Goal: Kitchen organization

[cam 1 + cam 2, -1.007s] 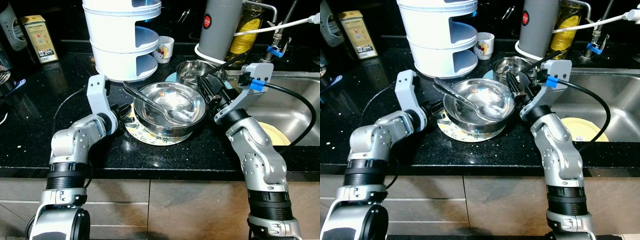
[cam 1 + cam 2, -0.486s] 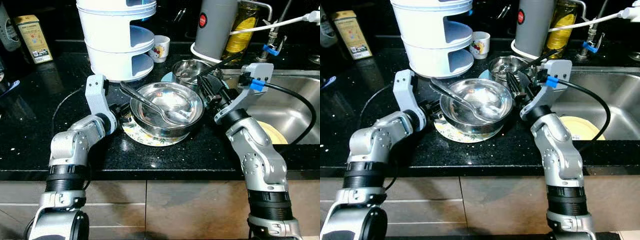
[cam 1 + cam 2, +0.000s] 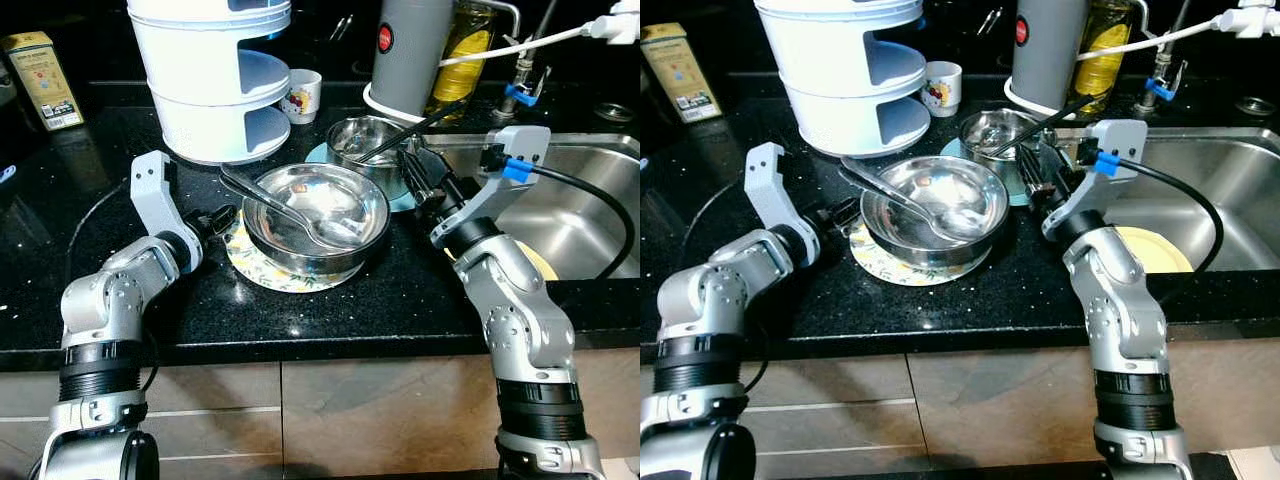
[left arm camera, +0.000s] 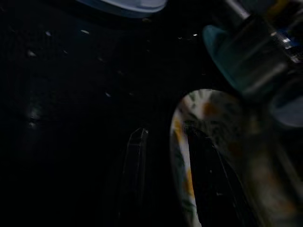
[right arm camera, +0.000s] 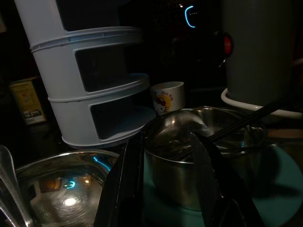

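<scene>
While both arms reach in over the black surface [image 3: 330, 300], the step in hand looks like clearing the stacked dishes near the sink [image 3: 590, 200]; a large steel bowl [image 3: 315, 215] with a spoon [image 3: 290, 210] lying in it sits on a patterned plate [image 3: 262, 272], and just behind it a smaller steel bowl [image 3: 362, 140] holding a dark utensil rests on a teal plate [image 3: 400, 197]; the left gripper [image 3: 215, 220] lies low beside the patterned plate's rim, and its wrist view shows one finger [image 4: 135, 161] on the dark surface just beside that rim, but too dim to say whether the jaws are released or clenched; the right gripper [image 3: 420, 180] sits at the near side of the smaller bowl, and its wrist view shows two fingers [image 5: 124, 189] parted with the bowl's wall standing between them, so the jaws are spread and not yet closed on anything; a white tiered rack [image 3: 215, 80], a small printed cup [image 3: 300, 95] and a grey cylinder [image 3: 410, 50] stand behind; judging from this, the next move calls for the left gripper to draw away to the left, while the right gripper stays still.
</scene>
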`<state>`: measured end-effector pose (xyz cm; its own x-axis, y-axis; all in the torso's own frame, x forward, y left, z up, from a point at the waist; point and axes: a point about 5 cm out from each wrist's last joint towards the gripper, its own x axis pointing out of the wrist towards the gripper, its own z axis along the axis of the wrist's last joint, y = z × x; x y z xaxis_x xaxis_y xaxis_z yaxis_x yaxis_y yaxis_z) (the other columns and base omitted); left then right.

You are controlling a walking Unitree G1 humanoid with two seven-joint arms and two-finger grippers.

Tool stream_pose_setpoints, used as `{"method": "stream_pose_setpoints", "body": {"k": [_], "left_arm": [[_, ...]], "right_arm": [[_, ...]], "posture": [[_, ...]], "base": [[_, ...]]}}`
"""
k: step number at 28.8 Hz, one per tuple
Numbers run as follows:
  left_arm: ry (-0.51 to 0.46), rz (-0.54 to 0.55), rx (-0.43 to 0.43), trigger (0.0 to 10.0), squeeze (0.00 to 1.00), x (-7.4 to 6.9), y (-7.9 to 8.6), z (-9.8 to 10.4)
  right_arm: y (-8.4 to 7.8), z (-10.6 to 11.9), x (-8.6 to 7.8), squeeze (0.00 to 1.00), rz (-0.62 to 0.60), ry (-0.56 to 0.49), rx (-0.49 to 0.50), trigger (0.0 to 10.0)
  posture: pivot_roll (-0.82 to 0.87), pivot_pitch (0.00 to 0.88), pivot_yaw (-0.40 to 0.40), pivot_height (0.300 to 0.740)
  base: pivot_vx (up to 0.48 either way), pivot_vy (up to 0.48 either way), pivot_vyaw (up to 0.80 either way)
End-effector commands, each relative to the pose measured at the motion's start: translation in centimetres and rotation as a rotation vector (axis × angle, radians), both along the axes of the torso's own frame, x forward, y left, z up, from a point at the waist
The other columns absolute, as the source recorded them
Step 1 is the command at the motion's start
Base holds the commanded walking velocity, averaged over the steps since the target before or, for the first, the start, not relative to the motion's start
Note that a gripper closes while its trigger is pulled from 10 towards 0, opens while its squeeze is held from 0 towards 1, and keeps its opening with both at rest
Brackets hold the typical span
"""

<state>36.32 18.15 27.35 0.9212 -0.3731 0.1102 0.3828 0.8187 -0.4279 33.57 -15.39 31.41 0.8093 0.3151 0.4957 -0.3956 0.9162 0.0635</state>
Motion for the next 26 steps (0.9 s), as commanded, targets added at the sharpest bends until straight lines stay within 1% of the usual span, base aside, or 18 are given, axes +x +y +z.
{"method": "stream_pose_setpoints", "body": {"k": [1, 3, 5, 7, 8, 9, 11, 12, 13, 15, 16, 17, 18, 19, 20, 21, 24, 26], "left_arm": [[-0.015, -0.033, -0.044, 10.0, 0.0, -0.6, 0.2, 0.0], [-0.026, -0.038, -0.054, 10.0, 0.0, -0.8, 0.4, 0.1], [-0.048, -0.042, -0.105, 10.0, 0.0, -1.3, 1.3, 0.6], [-0.064, -0.043, -0.124, 10.0, 0.0, -1.5, 1.8, 0.8], [-0.096, -0.047, -0.149, 10.0, 0.0, -2.0, 2.5, 1.2], [-0.096, -0.047, -0.149, 10.0, 0.0, -2.0, 2.5, 1.2], [-0.192, -0.039, -0.145, 10.0, 0.0, -3.0, 3.6, 2.3], [-0.192, -0.039, -0.145, 10.0, 0.0, -3.0, 3.6, 2.3], [-0.267, 0.03, -0.05, 10.0, 0.0, -3.5, 4.4, 3.1], [-0.301, 0.116, 0.047, 10.0, 0.0, -3.7, 4.9, 3.5], [-0.301, 0.116, 0.047, 10.0, 0.0, -3.7, 4.9, 3.5], [-0.333, 0.245, 0.219, 10.0, 0.0, -3.8, 5.3, 4.3], [-0.352, 0.28, 0.276, 10.0, 0.0, -3.9, 5.3, 4.6], [-0.352, 0.28, 0.276, 10.0, 0.0, -3.9, 5.3, 4.6], [-0.349, 0.291, 0.383, 10.0, 0.0, -4.0, 4.7, 4.8], [-0.349, 0.291, 0.383, 10.0, 0.0, -4.0, 4.7, 4.8], [-0.385, 0.306, 0.509, 10.0, 0.0, -4.3, 3.5, 5.0], [-0.393, 0.303, 0.498, 10.0, 0.0, -4.3, 3.1, 4.9]], "right_arm": [[-0.1, 0.4, -0.2, 0.0, 0.002, -0.019, 0.006, 10.0], [-0.1, 0.4, -0.2, 0.0, 0.001, -0.019, 0.006, 10.0], [-0.2, 0.4, -0.2, 0.0, -0.003, -0.021, 0.007, 10.0], [-0.3, 0.4, -0.2, 0.0, -0.004, -0.021, 0.007, 10.0], [-0.3, 0.4, -0.2, 0.0, -0.004, -0.021, 0.009, 10.0], [-0.3, 0.4, -0.2, 0.0, -0.004, -0.021, 0.009, 10.0], [-0.3, 0.4, -0.2, 0.0, -0.003, -0.024, 0.013, 10.0], [-0.3, 0.4, -0.2, 0.0, -0.003, -0.024, 0.013, 10.0], [-0.3, 0.4, -0.3, 0.0, -0.004, -0.027, 0.018, 10.0], [-0.3, 0.5, -0.3, 0.0, -0.006, -0.031, 0.024, 10.0], [-0.3, 0.5, -0.3, 0.0, -0.006, -0.031, 0.024, 10.0], [-0.4, 0.6, -0.3, 0.0, -0.018, -0.041, 0.036, 10.0], [-0.5, 0.7, -0.3, 0.0, -0.022, -0.044, 0.039, 10.0], [-0.5, 0.7, -0.3, 0.0, -0.022, -0.044, 0.039, 10.0], [-0.4, 0.8, -0.5, 0.0, -0.057, -0.068, -0.002, 10.0], [-0.4, 0.8, -0.5, 0.0, -0.057, -0.068, -0.002, 10.0], [0.1, 1.1, -0.9, 0.0, -0.117, -0.125, -0.087, 10.0], [0.2, 1.2, -1.0, 0.0, -0.137, -0.141, -0.111, 10.0]], "posture": [[0.02, 0.22, -0.008, 0.74], [0.02, 0.22, -0.008, 0.74], [0.01, 0.215, -0.004, 0.74], [0.01, 0.215, -0.004, 0.74], [0.01, 0.215, -0.004, 0.74], [0.01, 0.215, -0.004, 0.74], [0.01, 0.212, -0.006, 0.74], [0.01, 0.212, -0.006, 0.74], [0.01, 0.21, -0.007, 0.74], [0.01, 0.208, -0.008, 0.74], [0.01, 0.208, -0.008, 0.74], [0.02, 0.205, -0.008, 0.74], [0.02, 0.205, -0.008, 0.74], [0.02, 0.205, -0.008, 0.74], [0.02, 0.194, -0.002, 0.74], [0.02, 0.194, -0.002, 0.74], [0.02, 0.188, 0.002, 0.74], [0.02, 0.188, 0.002, 0.74]], "base": [[0.0, 0.0, 0.0], [0.0, 0.0, 0.0], [0.0, 0.0, 0.0], [0.0, 0.0, 0.0], [0.0, 0.0, 0.0], [0.0, 0.0, 0.0], [0.0, 0.0, 0.0], [0.0, 0.0, 0.0], [0.0, 0.0, 0.0], [0.0, 0.0, 0.0], [0.0, 0.0, 0.0], [0.0, 0.0, 0.0], [0.0, 0.0, 0.0], [0.0, 0.0, 0.0], [0.0, 0.0, 0.0], [0.0, 0.0, 0.0], [0.0, 0.0, 0.0], [0.0, 0.0, 0.0]]}}
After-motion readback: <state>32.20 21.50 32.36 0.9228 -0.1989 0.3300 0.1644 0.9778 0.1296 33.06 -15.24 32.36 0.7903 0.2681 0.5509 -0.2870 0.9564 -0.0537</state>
